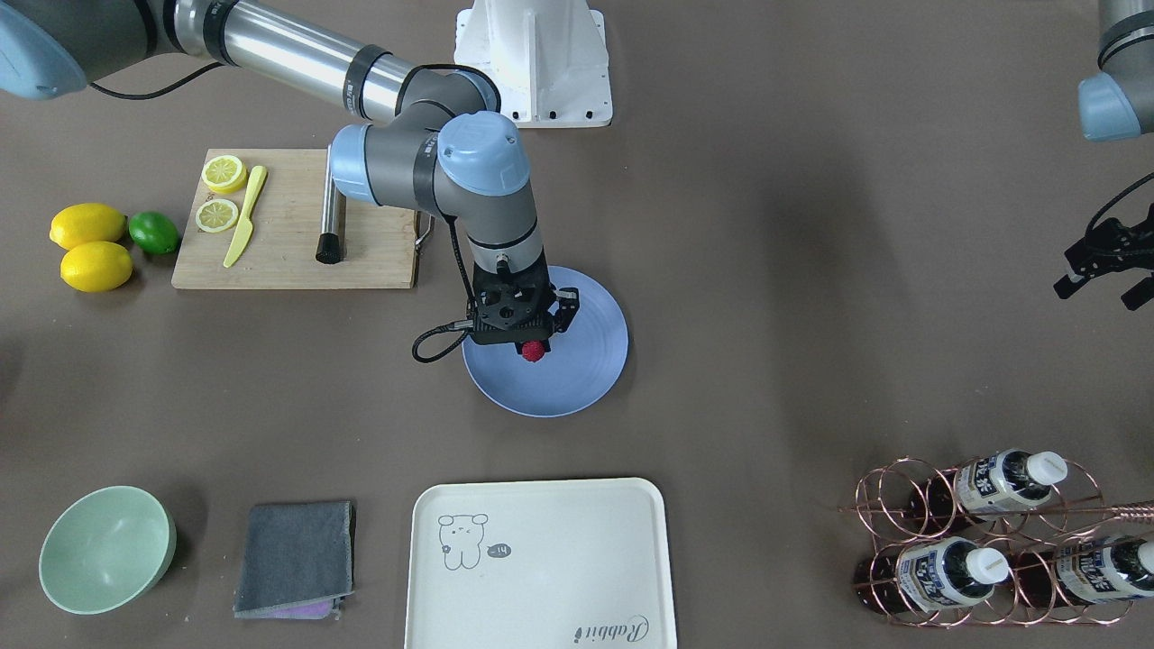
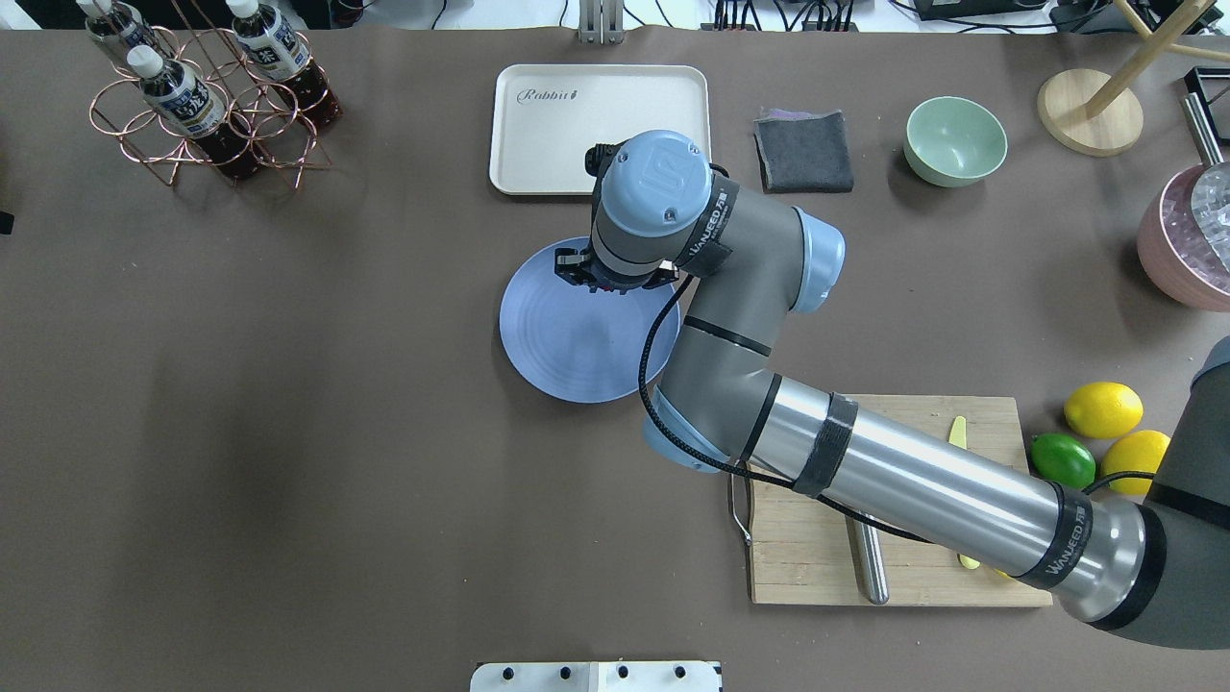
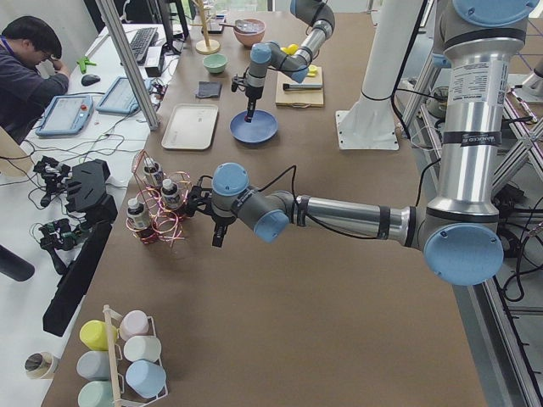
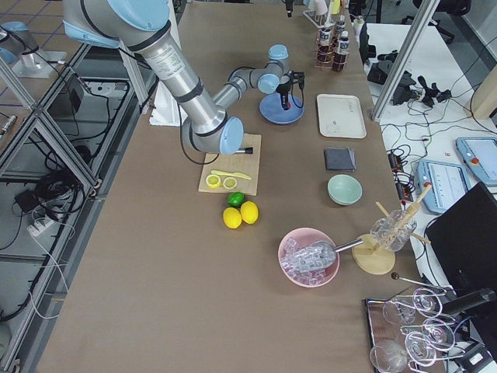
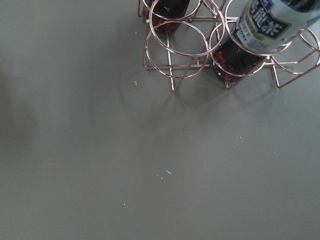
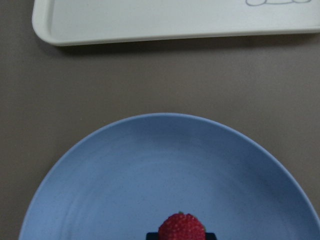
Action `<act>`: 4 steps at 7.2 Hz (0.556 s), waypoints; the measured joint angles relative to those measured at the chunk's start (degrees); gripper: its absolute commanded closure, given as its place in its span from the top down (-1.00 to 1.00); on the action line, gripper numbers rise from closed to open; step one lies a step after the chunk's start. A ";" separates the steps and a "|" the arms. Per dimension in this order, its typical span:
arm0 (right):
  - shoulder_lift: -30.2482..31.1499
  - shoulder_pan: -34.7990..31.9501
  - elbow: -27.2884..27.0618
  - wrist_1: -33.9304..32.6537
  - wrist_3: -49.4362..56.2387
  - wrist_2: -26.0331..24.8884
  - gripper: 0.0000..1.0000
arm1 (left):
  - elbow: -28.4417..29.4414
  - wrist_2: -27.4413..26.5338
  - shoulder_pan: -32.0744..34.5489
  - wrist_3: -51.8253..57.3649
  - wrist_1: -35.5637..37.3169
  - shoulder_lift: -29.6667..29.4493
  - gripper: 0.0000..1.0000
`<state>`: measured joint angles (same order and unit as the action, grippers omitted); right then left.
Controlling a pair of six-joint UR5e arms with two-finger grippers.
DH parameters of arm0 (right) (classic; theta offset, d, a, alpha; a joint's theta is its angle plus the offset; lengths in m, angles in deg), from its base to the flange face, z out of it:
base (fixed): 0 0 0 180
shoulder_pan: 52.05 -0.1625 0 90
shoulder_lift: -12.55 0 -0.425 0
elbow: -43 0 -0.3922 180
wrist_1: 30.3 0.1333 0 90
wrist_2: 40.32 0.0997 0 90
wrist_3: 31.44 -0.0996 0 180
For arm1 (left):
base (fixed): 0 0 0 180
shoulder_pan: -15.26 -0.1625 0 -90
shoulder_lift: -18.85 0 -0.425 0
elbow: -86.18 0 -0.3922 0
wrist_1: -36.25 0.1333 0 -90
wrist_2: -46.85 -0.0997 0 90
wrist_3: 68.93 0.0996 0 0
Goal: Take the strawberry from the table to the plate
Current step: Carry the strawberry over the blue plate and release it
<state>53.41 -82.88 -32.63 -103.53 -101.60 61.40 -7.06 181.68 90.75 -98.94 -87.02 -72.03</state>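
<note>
While over one plate [image 1: 586, 361], one strawberry [image 1: 533, 351] in right claw [image 1: 532, 345].

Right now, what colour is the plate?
The plate is blue-lavender; right wrist view shows it best.

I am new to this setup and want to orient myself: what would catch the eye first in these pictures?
The right gripper hangs over the blue plate in the middle of the table, a small red strawberry between its fingers. The left gripper hangs open near the copper rack of bottles. Yellow lemons lie beside the cutting board.
</note>
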 measured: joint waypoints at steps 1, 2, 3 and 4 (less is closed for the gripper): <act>0.07 1.03 0.27 0.33 -0.04 -0.57 -1.00 | 0.00 0.00 0.13 0.02 -0.03 0.05 0.96; 0.16 1.72 0.35 0.47 -0.06 -0.79 -1.00 | -0.01 0.00 0.21 0.03 -0.01 0.07 0.96; 0.31 2.12 0.37 0.52 -0.01 -0.86 -1.00 | -0.01 0.00 0.24 0.04 0.00 0.08 0.96; 0.49 2.32 0.39 0.53 0.15 -0.89 -1.00 | -0.01 0.00 0.26 0.04 -0.04 0.08 0.96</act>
<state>53.90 -80.57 -32.24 -103.00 -101.45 60.51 -7.07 181.68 91.01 -98.91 -87.06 -71.95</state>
